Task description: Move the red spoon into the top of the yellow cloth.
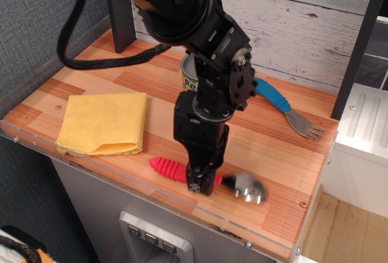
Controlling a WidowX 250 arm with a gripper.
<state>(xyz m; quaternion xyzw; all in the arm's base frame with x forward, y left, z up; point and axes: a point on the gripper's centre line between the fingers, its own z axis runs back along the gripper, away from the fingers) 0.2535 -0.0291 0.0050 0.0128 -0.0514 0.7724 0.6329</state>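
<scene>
The red spoon lies near the table's front edge, with its ribbed red handle to the left and its metal bowl to the right; the bowl looks blurred. My gripper points straight down onto the spoon where handle meets neck, fingers closed around it at table height. The yellow cloth lies folded at the left of the table, well apart from the spoon and the gripper. The arm hides the middle of the spoon.
A can stands behind the arm, mostly hidden. A blue-handled metal fork lies at the back right. A dark post rises at the back left. The table's front edge has a clear plastic lip.
</scene>
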